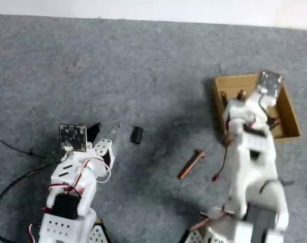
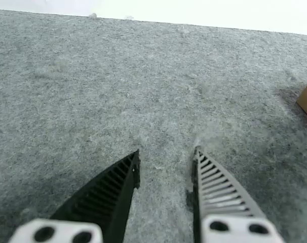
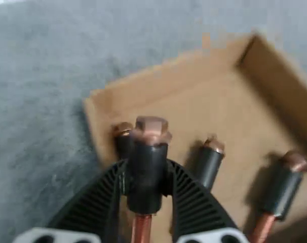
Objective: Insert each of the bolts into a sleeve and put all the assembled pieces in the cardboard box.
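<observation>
Our right gripper is clamped on the sleeved bolt above the box, so we should lower it onto bare floor beside the boxed pieces before letting go. Its long axis runs out between the fingers, head away from the wrist and, it seems, tipped toward the box. Our left gripper hangs spread and empty near the loose sleeve, the loose bolt farther off.
</observation>
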Motion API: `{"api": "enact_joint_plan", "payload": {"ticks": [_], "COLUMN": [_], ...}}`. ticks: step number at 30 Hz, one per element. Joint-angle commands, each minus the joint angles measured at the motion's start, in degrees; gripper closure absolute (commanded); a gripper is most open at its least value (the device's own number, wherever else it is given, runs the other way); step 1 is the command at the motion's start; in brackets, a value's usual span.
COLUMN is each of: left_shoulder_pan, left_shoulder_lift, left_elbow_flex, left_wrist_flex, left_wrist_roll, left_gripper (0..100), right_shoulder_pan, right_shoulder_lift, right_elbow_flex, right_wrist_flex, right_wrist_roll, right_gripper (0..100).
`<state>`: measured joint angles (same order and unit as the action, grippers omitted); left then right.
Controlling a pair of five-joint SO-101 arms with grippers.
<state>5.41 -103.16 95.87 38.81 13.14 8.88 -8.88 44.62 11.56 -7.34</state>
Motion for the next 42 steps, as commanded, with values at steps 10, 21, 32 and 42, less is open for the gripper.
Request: {"api": "enact_joint_plan", "payload": {"ticks": [10,21,32,42], "left_shoulder_pan": [-0.48,-0.48,-0.40,-0.40], "left_shoulder_lift": [-0.66,-0.66,-0.66,-0.66], "left_elbow_flex": [1.27,1.27,1.27,1.27], "left_wrist_flex": [0.09,0.09,0.09,0.09], "left_wrist_roll": [-0.44,-0.44,-0.44,-0.44], "left_gripper": [84,84,84,84], "right_shoulder_pan": [0.57,0.57,0.22,-17.01], "right_shoulder_lift": [16.31,16.13,-5.67,-43.65], "right_elbow_flex": [-9.71,-9.71,0.84,28.79], "right_wrist_flex": [-2.07,-1.80,3.74,4.09], "right_wrist_roll": [-8.00,-8.00,-8.18,-6.33], "right_gripper": [99.3,84.6,75.5,75.4]}}
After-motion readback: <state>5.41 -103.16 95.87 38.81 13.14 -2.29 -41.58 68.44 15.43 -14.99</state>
